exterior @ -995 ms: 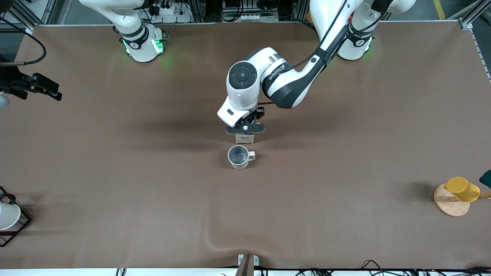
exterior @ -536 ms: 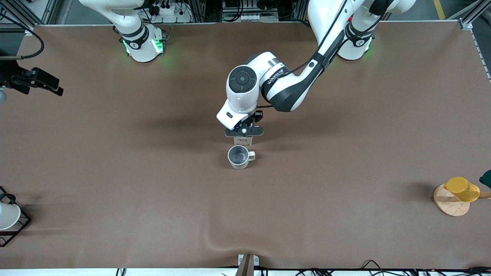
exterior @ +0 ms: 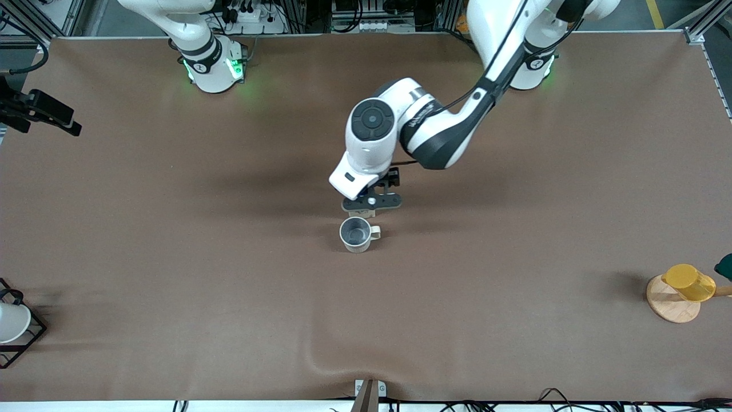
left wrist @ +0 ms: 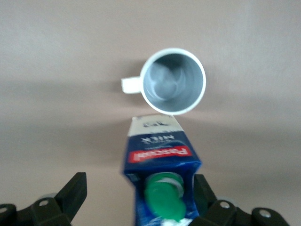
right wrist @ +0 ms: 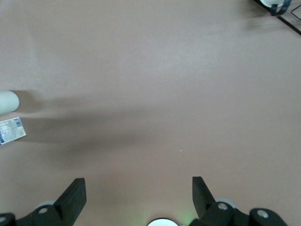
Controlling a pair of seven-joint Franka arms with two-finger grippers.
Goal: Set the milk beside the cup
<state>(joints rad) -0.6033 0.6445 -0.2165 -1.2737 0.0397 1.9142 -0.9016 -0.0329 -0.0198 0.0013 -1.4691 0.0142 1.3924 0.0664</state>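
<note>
Across the front view, my left gripper (exterior: 372,201) sits low over the milk (exterior: 362,213), which stands on the brown table (exterior: 171,257) touching or just short of the cup (exterior: 356,233), on the side farther from the front camera. Only a sliver of carton shows under the gripper bar, so finger spread is unreadable here. My right gripper (exterior: 40,109) waits at the right arm's end of the table. Count: one milk, one cup, one yellow cup (exterior: 689,282) on a wooden stand (exterior: 672,306) at the left arm's end, one white cup (exterior: 11,321) in a black wire rack (exterior: 26,343) at the right arm's end, two arms.

Left wrist view: my fingers (left wrist: 73,193) are spread wide. One stands well clear of the milk (left wrist: 160,165); the other sits close by the carton's side, contact not clear. Nothing is pinched. The carton stands upright, green cap (left wrist: 162,197) up, red label band showing. Its edge meets the rim of the cup (left wrist: 174,87) in this view; real contact I cannot tell. The cup's handle points sideways. One carton, one cup.

Right wrist view: my right gripper (right wrist: 138,193) is spread wide, holding nothing, over bare table (right wrist: 155,70). At the frame edge sit one pale rounded object (right wrist: 7,101) and one white barcode label (right wrist: 11,130); a bit of wire rack (right wrist: 282,9) shows in a corner.
</note>
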